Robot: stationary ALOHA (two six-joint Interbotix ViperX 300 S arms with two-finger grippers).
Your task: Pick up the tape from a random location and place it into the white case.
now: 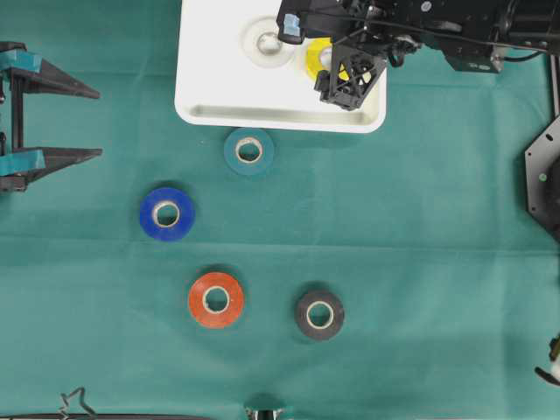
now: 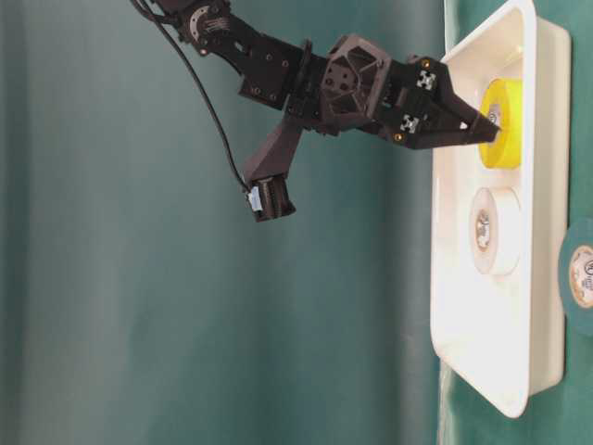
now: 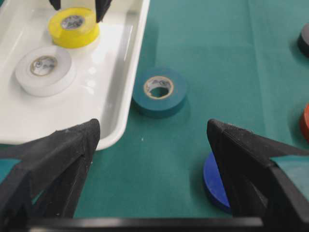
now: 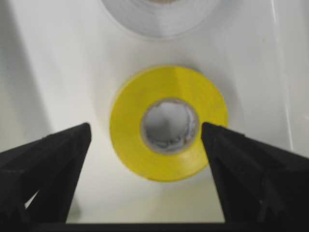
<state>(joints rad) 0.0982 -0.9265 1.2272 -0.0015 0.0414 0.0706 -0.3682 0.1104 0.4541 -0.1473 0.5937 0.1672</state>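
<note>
item: yellow tape roll (image 4: 168, 123), lying flat in the white case (image 1: 219, 87) beside a white roll (image 3: 44, 70); right gripper (image 4: 145, 145) above it, fingers spread wide either side, gripping nothing; left gripper (image 3: 152, 159) parked over the cloth, fingers wide apart, empty

handling: judged light, stiff ring with a smooth, slightly slick outer band; best pinched across the outer wall or through the core

remaining on cloth: teal roll (image 1: 249, 151), blue roll (image 1: 167, 213), red roll (image 1: 215, 299), black roll (image 1: 319, 314)

Six tape rolls: two in the one white case (image 1: 197, 105) at the frame's top, yellow roll (image 1: 315, 54) and white roll (image 1: 268, 40); four on the cloth-covered counter (image 1: 420, 227), teal roll (image 1: 249, 151), blue roll (image 1: 166, 213), orange roll (image 1: 215, 300), black roll (image 1: 319, 315).
</note>
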